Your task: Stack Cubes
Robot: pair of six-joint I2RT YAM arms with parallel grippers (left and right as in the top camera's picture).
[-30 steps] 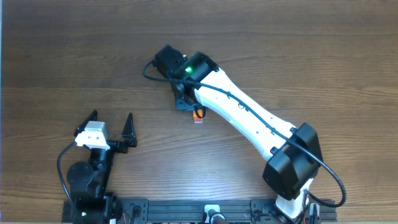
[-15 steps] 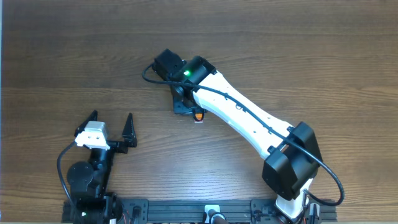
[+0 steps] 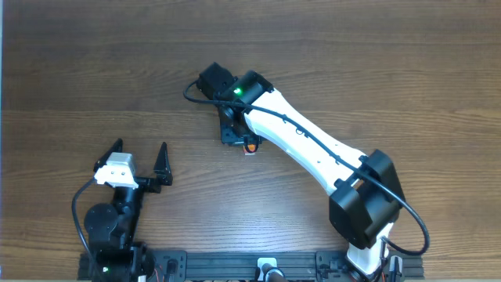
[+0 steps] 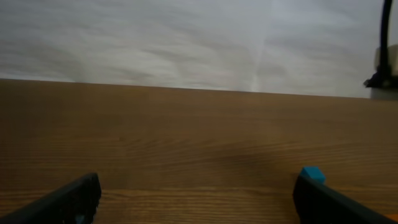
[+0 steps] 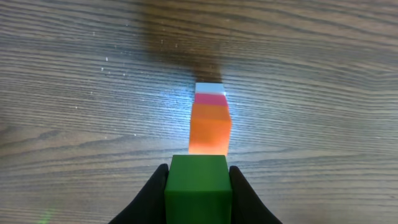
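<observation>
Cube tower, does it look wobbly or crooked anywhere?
Nothing stands out. The stack stands straight on the table, its orange cube on top with edges lined up. The green cube sits squarely between the fingers of the right gripper. Nothing is toppled or damaged.

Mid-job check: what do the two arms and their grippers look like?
The right arm has a long white link, black joint housings, a black cable looping at its wrist and a lit green light. The left arm is black with a white block at its wrist. The left gripper and right gripper both have black tapered fingers.
</observation>
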